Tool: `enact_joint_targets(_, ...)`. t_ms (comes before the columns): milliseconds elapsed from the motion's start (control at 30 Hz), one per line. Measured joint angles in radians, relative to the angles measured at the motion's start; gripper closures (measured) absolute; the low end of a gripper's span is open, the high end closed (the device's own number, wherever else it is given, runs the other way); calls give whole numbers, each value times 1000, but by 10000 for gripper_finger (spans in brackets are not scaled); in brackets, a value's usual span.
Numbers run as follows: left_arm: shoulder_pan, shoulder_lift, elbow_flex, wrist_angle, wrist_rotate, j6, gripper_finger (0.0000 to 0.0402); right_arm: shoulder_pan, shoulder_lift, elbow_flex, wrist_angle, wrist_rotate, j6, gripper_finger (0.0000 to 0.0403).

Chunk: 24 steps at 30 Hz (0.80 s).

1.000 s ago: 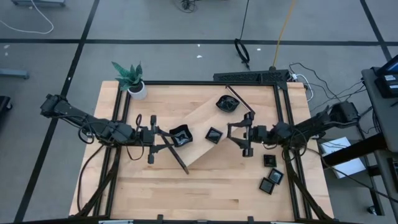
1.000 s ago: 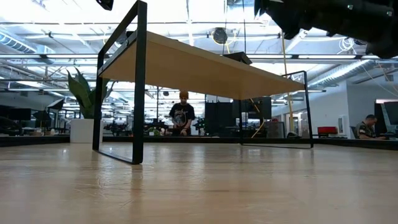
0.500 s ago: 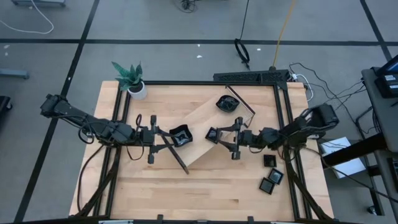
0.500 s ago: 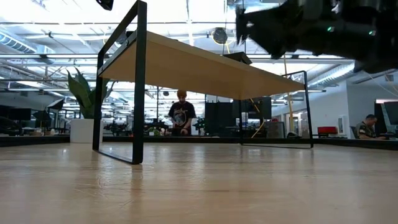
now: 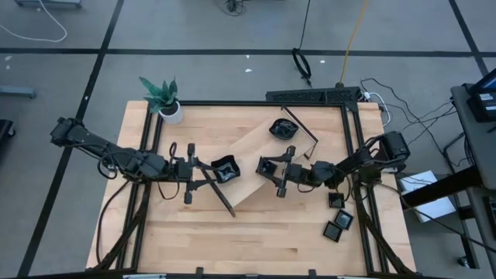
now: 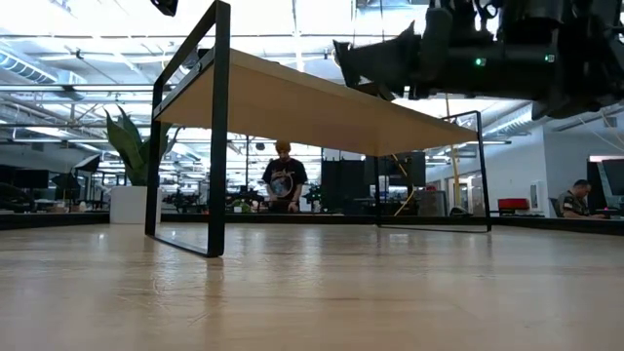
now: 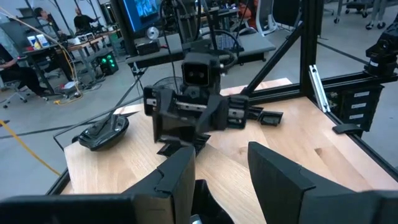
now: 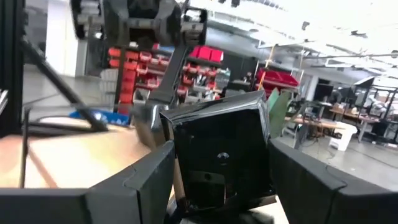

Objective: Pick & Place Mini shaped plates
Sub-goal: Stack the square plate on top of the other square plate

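A square plate is held by the right gripper over the wooden tray.

The right gripper (image 5: 273, 168) is clamped on a glossy black square plate (image 8: 219, 152), which is kept above the tilted tray (image 5: 252, 151). The left gripper (image 5: 215, 171) is seen at another black plate (image 5: 225, 168) on the tray's left end; it cannot be told if it grips. A rounded plate (image 5: 283, 129) is on the tray's far end, and three plates (image 5: 338, 216) are on the table (image 5: 256, 232) at the right.

Robotics lab/workshop: monitors (image 7: 140, 14), red parts bins (image 8: 134, 74), open-plan benches, exposed ceiling.

Grey floor (image 5: 194, 70), potted plant (image 5: 163, 97), bright open workshop behind.
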Motion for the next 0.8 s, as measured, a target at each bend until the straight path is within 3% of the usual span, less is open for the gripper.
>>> enact_joint_targets(400, 0, 0, 0, 0, 0, 0, 250, -1, 0, 0, -41, 1, -5, 150)
enact_joint_targets(800, 0, 0, 0, 0, 0, 0, 250, 35, 0, 0, -41, 28, -191, 134)
